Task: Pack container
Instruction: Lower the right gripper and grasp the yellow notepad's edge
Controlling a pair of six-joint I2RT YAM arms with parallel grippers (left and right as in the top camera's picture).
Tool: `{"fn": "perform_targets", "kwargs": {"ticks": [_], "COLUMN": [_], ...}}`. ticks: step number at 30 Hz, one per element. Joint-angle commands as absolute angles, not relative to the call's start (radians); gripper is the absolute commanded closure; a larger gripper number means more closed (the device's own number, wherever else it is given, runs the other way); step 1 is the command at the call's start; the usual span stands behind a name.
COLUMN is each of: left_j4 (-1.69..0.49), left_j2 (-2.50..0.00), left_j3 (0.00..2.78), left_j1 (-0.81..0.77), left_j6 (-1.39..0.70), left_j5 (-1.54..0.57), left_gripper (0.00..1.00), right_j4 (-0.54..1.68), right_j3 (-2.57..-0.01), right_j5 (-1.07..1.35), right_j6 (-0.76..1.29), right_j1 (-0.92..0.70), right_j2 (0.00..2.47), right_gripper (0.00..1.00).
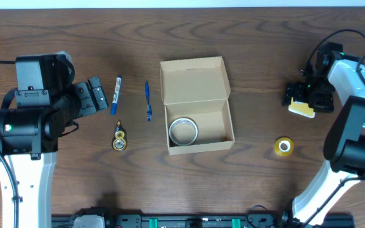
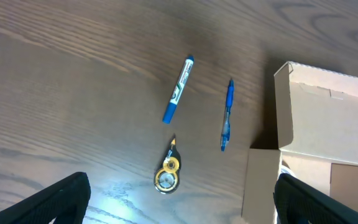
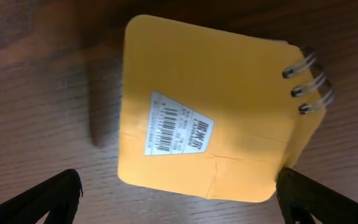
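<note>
Right wrist view first. My right gripper [image 3: 179, 186] is spread wide, one dark finger [image 3: 42, 202] low on each side of the frame, nothing pinched. Just ahead of it, framed between the two fingers, a yellow notepad [image 3: 210, 93] lies flat on the table [image 3: 36, 81]. Its barcode label [image 3: 179, 132] faces up and its wire spiral rings [image 3: 308, 81] are on the edge toward the right-hand finger. Whether the fingers touch the pad, I cannot tell from here. From overhead, a yellow tape roll [image 1: 284, 146] sits on the wood near this hand, apart from the pad.

Over to the left gripper [image 2: 182, 186]: released too, jaws wide, holding nothing. Closest ahead of it is a small yellow-and-black dispenser [image 2: 166, 175]. Beyond that is a blue marker [image 2: 178, 89], and beside it, toward the right-hand finger, a blue pen [image 2: 227, 115]; the two lie apart.

Farthest out, past the pen, is the container [image 1: 198, 130], a tan cardboard box standing between my two hands with its flap lid [image 1: 192, 79] open. Inside, a pale roll [image 1: 184, 131] lies flat in the corner on the left hand's side.
</note>
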State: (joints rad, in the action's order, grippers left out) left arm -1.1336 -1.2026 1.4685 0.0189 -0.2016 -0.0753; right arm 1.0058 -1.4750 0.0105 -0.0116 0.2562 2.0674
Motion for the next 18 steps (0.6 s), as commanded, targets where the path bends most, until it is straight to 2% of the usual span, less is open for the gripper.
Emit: {"fn": "perform_targets", "kwargs": {"ticks": [1,18], "left_j4": [-1.136,-1.129], "left_j2": [-1.205,-1.205], "left_j3": [1.482,1.482], "left_j1": [0.024,0.024], "left_j6": [-0.179,-0.179], "left_j5": [-0.08,-0.092], "left_gripper": [0.05,0.05], "right_j4": [1.009,0.997], "right_j3": [-1.464,-1.453], "right_j5": [0.004,0.008], "right_j6": [-0.025,-0.042], "right_j1": [0.276,0.289], "right_j2": [2.049,2.049], "right_gripper": [0.01,0.01]}}
